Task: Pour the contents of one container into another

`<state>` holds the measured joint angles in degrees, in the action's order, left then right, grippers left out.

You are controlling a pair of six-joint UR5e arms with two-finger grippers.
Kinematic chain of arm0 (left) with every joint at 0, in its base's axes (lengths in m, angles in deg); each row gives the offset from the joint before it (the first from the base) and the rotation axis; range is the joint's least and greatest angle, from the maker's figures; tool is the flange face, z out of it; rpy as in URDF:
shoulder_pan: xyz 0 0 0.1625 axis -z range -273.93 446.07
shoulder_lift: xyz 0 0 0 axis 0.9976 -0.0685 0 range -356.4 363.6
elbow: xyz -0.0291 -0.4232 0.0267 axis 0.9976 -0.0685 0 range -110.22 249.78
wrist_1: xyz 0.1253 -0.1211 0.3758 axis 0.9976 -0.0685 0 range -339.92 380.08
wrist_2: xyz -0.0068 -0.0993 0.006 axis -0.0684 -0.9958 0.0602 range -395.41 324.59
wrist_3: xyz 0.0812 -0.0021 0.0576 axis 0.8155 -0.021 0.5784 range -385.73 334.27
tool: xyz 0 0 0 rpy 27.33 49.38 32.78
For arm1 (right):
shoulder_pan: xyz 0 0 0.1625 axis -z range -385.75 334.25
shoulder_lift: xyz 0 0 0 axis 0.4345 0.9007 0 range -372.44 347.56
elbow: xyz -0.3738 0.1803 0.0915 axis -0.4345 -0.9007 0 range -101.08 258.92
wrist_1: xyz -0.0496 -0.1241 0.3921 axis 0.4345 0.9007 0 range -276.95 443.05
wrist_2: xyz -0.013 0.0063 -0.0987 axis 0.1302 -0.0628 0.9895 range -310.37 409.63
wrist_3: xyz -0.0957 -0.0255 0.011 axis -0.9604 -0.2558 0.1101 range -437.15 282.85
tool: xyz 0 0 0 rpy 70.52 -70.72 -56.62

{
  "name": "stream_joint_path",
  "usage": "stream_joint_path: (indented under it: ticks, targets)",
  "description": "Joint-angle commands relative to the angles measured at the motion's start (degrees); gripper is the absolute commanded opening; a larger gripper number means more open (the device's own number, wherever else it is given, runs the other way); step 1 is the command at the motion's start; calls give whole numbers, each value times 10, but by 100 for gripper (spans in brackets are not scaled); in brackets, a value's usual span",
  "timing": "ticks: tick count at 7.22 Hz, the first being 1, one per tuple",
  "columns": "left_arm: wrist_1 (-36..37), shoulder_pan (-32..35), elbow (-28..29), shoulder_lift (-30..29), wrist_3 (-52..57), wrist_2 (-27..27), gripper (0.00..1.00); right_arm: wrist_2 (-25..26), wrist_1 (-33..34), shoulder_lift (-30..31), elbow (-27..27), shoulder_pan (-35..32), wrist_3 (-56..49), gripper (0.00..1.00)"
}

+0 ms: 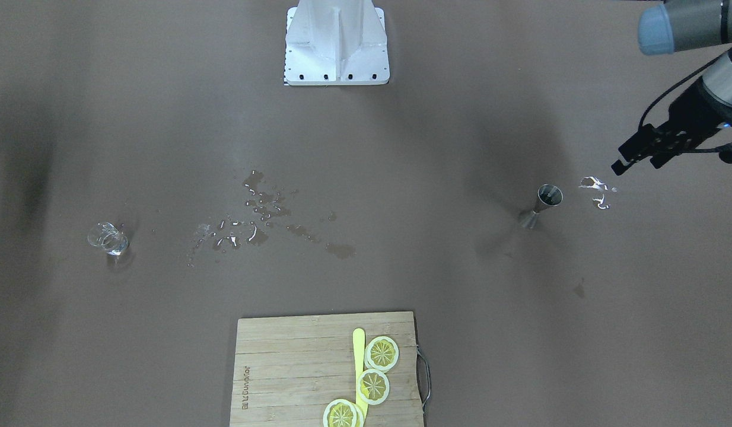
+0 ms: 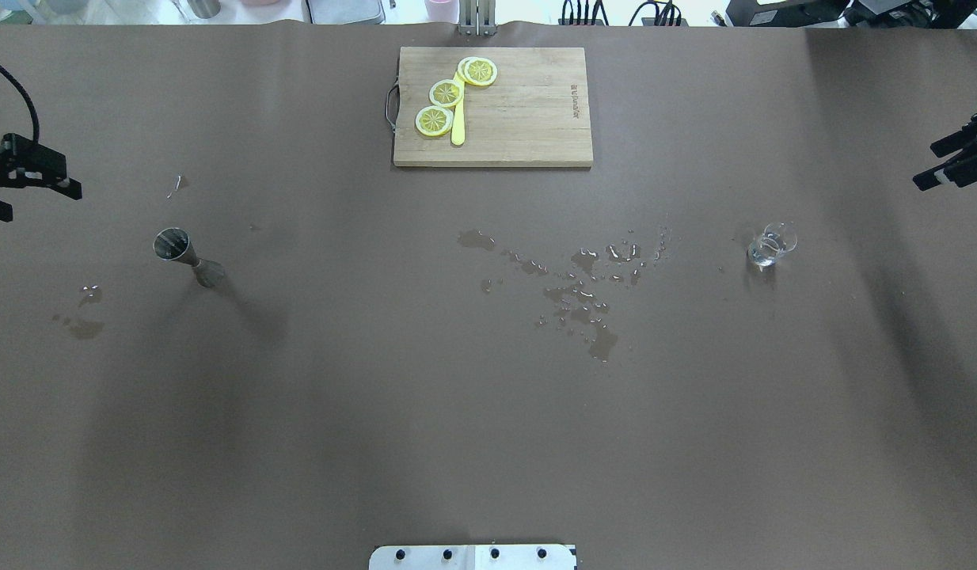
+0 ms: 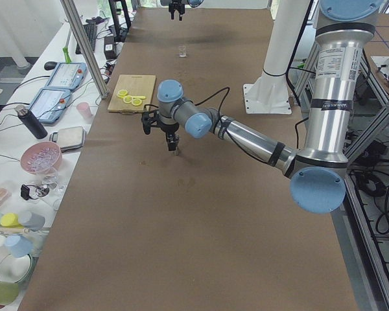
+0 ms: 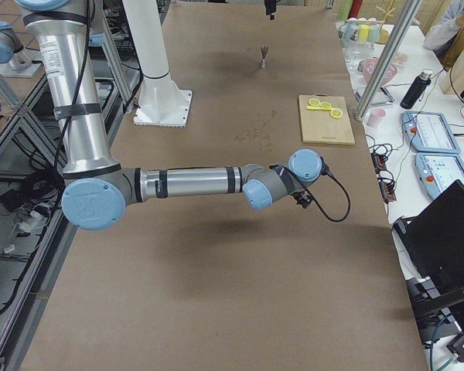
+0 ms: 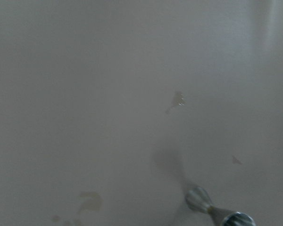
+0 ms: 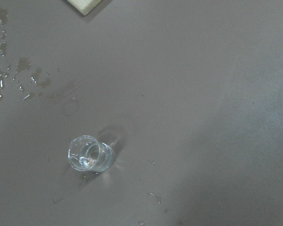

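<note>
Item one: small clear, colourless drinking glass (image 2: 771,244), short and round with a thick base, standing upright on the brown table (image 2: 425,427) at the 3 o'clock side of the overhead view; whether it contains liquid cannot be told. Item two: small dull-grey steel jigger (image 2: 186,256) of hourglass shape, upright on one cone with its open mouth up, at the 9 o'clock side, well apart from the glass. Left hand (image 2: 37,204): above the table between 9 and 10 o'clock of the jigger, apart from it, fingers spread, holding nothing. Right hand (image 2: 929,166): at about 2 o'clock of the glass, apart from it, fingers spread, likewise empty. Scattered puddles and droplets (image 2: 583,293) lie on the table between its centre and the glass; smaller wet marks (image 2: 85,317) lie near the jigger at about 8 o'clock. At 12 o'clock, a rectangular wooden cutting board (image 2: 520,119) carries four yellow lemon slices (image 2: 446,93) and a flat yellow utensil (image 2: 458,131).
</note>
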<state>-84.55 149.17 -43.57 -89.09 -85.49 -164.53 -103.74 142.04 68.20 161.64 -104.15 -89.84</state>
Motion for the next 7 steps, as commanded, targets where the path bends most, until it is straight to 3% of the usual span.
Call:
stream_joint_path:
  ticks: [1,2,3,5,7]
  targets:
    - [-94,-111,-64,55,-158,111,98,-52,-42,7,0,0,6,98]
    - [-186,-153,-62,100,-206,159,98,-61,-43,8,7,0,6,98]
    - [-224,-193,-66,116,-241,204,98,-61,-50,9,9,0,6,98]
    - [-223,-262,-92,129,-269,291,98,-63,-52,13,12,1,13,98]
    - [-221,-371,-107,146,-292,454,98,-61,-89,35,6,1,13,98]
